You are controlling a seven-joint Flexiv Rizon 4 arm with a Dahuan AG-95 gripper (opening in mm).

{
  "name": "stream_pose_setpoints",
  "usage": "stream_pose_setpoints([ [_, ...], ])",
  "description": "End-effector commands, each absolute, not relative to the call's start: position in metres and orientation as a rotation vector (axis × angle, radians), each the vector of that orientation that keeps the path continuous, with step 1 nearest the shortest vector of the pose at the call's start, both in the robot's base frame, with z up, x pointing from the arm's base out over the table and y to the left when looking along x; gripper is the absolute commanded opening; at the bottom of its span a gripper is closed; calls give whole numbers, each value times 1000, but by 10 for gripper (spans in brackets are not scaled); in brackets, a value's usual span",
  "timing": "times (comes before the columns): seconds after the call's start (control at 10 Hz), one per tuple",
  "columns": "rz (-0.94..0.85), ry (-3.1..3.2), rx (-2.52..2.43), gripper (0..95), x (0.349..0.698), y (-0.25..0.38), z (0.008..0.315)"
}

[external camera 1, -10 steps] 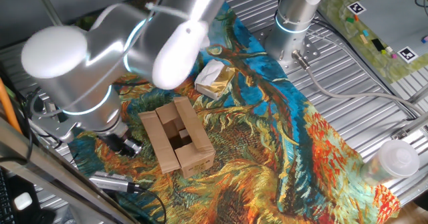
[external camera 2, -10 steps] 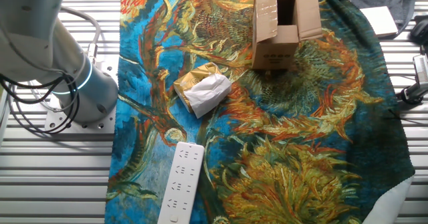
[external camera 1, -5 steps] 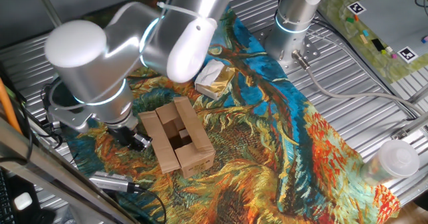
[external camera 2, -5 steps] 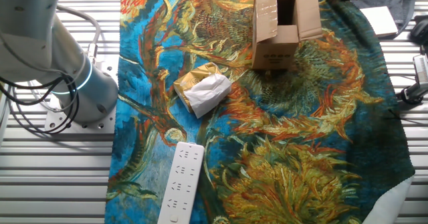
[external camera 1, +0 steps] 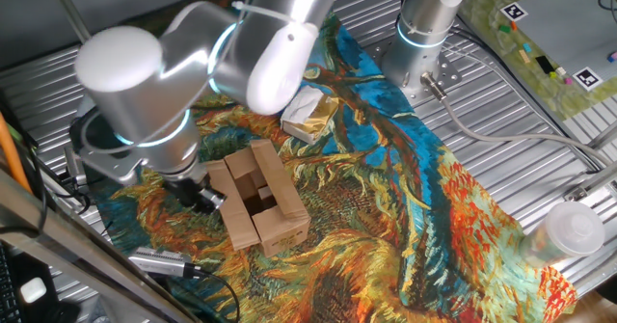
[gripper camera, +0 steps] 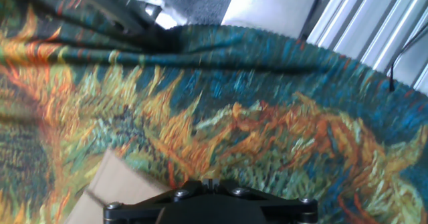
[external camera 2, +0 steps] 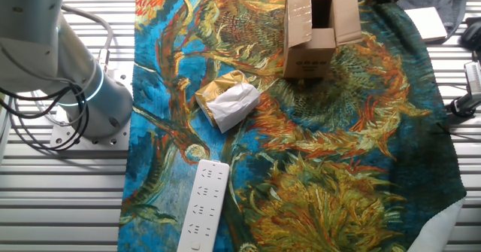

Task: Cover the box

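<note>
The hand (external camera 1: 201,197) hangs low just beside the box (external camera 1: 258,196), near the desk's (external camera 1: 540,121) edge; it is clenched.

A: Can you tell how the fingers (external camera 1: 204,198) stand?

B: Yes. In one fixed view the arm hides most of them; the hand view shows them closed at the bottom edge.

A: And the box (external camera 2: 319,28)?

B: Cut off by the top edge in the other fixed view. In the hand view just a corner (gripper camera: 110,190) shows, lower left, slightly blurred.
</note>
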State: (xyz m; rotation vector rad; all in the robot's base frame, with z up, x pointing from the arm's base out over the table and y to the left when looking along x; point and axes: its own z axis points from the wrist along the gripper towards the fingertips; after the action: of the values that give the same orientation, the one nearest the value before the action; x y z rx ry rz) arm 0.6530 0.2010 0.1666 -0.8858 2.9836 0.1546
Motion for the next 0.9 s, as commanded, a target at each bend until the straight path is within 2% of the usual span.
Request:
stream_pose_setpoints([
  [0.1,161,2987,-891,0,643,203,168],
  [0.9,236,2996,-930,0,599,210,174],
])
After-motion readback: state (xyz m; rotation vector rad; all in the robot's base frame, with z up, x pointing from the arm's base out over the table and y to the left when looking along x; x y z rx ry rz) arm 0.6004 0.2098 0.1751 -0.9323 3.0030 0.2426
